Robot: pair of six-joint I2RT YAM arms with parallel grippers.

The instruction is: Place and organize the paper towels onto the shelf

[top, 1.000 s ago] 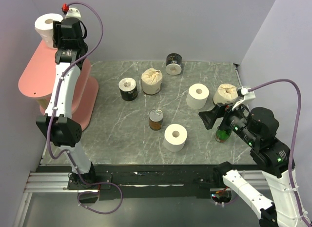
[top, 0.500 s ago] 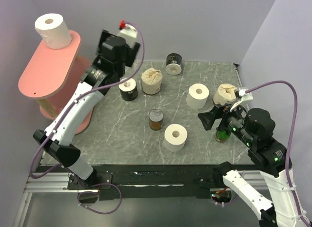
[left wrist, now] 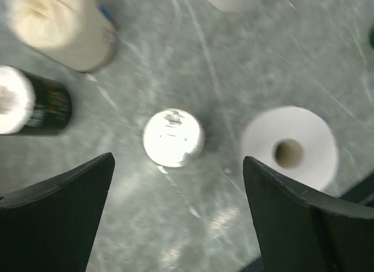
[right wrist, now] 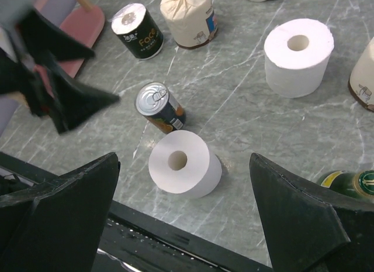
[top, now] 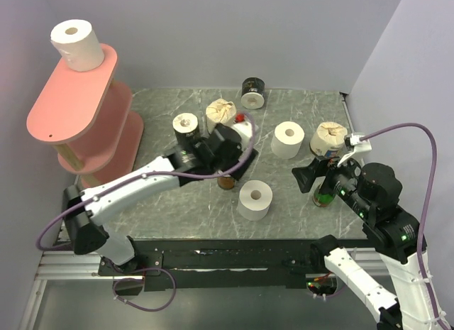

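One white paper towel roll (top: 76, 45) stands on the top board of the pink shelf (top: 67, 110). On the table stand two black-wrapped rolls (top: 186, 128) (top: 252, 93), two cream-wrapped rolls (top: 221, 116) (top: 328, 138) and two white rolls (top: 288, 140) (top: 255, 199). My left gripper (top: 240, 167) hangs open and empty over the table's middle; in its wrist view a white roll (left wrist: 289, 146) lies right of its fingers. My right gripper (right wrist: 184, 158) is open and empty, to the right of the near white roll (right wrist: 184, 162).
A tin can (left wrist: 173, 137) stands right under the left gripper, lying between the near white roll and the black roll (left wrist: 32, 99). A green bottle (top: 324, 194) stands under the right arm. The table's front rail (right wrist: 175, 243) runs below the right fingers.
The left gripper opened, leaving the white roll on the shelf's top board, and the arm swung down and right to the table's middle. The right arm barely moved.
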